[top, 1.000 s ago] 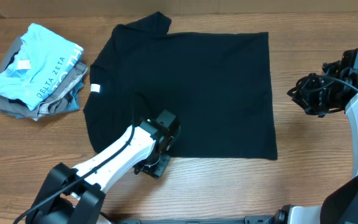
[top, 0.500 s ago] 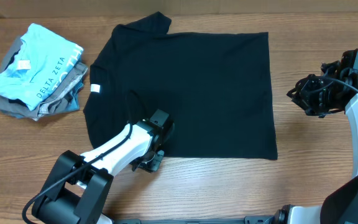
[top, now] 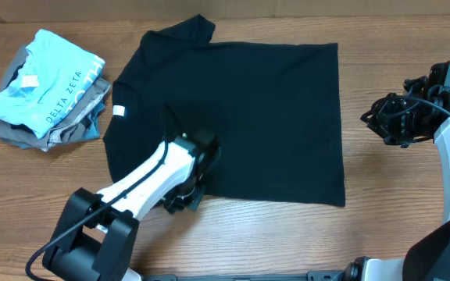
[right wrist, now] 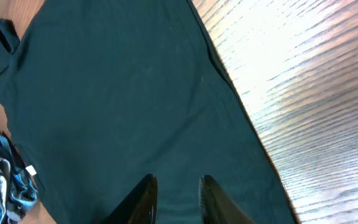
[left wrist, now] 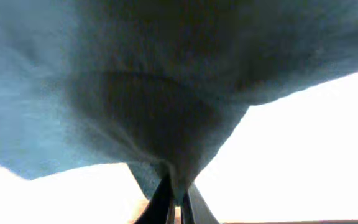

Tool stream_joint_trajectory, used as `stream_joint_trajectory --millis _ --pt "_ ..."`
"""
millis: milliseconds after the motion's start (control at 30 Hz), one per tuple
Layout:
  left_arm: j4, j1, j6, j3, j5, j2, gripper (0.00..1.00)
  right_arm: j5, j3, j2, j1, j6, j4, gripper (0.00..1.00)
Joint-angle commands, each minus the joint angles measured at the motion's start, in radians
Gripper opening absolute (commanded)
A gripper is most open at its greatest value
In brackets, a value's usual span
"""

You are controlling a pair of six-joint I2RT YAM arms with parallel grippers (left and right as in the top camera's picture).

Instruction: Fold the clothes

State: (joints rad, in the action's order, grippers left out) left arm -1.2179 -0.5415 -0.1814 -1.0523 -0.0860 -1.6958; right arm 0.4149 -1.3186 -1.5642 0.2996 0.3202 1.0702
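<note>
You had the wooden table (top: pixel 287 234) under everything. The black T-shirt (top: pixel 248 109) lay flat across its middle, collar end toward the left. Just left of the shirt sat a pile (top: pixel 45 97), a light blue garment (top: pixel 49 82) on top of grey garments (top: pixel 22 136). Your left gripper (top: pixel 184 199) was at the shirt's near edge, fingers clenched on a pinch of black fabric that bunched up between them in the wrist view. Your right gripper (top: pixel 381 117) hung off the shirt's right side over bare wood, fingers parted and holding nothing. A small white tag (top: pixel 119 111) showed at the collar.
</note>
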Motion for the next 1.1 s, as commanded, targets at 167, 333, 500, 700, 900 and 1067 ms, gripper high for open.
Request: stream_joint_trajectory --millis 167,333,500,700,900,1067 --pt "-0.167 0.005 0.083 -0.252 0.023 0.008 0.04 0.005 -0.021 0.018 -0.001 -0.007 -0.002 0.27" --pt "-0.169 0.005 0.087 -0.266 -0.075 0.008 0.04 -0.006 -0.021 0.018 -0.001 -0.007 0.006 0.28" --pt "-0.146 0.005 0.064 -0.266 -0.191 0.008 0.04 -0.050 -0.020 0.017 -0.003 -0.007 0.051 0.29" --pt "-0.151 0.005 0.069 -0.266 -0.184 0.008 0.04 -0.156 0.079 0.016 0.000 0.005 0.103 0.35" --pt "-0.167 0.006 0.064 -0.266 -0.183 0.008 0.04 -0.118 0.329 0.016 0.022 0.029 0.027 0.35" --pt "-0.166 0.006 0.065 -0.266 -0.183 0.008 0.04 -0.114 0.490 0.016 0.007 0.059 -0.025 0.42"
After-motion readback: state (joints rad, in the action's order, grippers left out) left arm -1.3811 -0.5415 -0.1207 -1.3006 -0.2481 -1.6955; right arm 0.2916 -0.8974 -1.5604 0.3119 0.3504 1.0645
